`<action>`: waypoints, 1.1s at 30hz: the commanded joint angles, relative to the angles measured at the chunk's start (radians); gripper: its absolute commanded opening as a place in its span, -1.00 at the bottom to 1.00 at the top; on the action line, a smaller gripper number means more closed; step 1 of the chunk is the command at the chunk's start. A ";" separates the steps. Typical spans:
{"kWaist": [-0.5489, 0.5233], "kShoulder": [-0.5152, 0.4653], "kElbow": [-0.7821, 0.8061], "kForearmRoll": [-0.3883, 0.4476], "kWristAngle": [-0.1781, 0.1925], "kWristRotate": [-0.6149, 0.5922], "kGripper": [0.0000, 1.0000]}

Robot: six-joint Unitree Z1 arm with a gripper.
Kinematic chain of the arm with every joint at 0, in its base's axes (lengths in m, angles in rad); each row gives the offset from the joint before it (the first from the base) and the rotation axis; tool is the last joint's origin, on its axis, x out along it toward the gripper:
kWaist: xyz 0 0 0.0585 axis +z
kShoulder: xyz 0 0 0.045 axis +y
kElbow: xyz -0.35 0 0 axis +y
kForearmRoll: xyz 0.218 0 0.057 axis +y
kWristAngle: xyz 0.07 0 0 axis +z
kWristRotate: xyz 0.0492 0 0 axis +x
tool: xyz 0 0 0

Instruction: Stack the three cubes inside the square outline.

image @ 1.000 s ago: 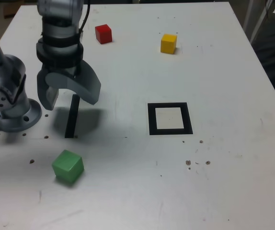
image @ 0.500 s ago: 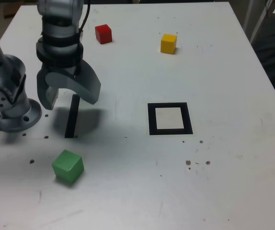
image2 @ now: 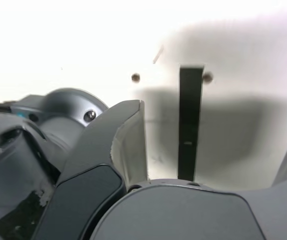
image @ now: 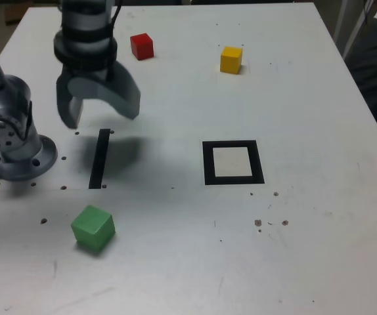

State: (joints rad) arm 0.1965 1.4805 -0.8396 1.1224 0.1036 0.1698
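Jaws spread and empty, the gripper (image: 100,111) hangs above the table (image: 307,230); no cube picked yet, the square outline (image: 233,162) bare, green cube (image: 93,228) nearest

white counter (image: 307,98), scuffed, small dark specks toward 6 o'clock. thin black strip (image: 99,158) lying flat at 9 o'clock of centre, running 12-to-6.

My gripper (image: 102,108) hangs open above the black strip (image: 99,159), apparently clear of the surface (image: 307,230); the green cube (image: 93,228) sits near the strip's end.
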 commanded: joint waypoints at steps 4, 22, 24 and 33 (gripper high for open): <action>0.121 0.019 -0.064 0.024 0.025 0.083 0.99; 0.431 0.141 -0.293 0.082 0.062 0.286 0.99; 0.459 0.158 -0.317 0.087 0.062 0.302 0.99; 0.595 0.251 -0.444 0.117 0.062 0.370 0.99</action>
State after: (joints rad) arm 0.7840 1.7209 -1.2717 1.2331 0.1649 0.5365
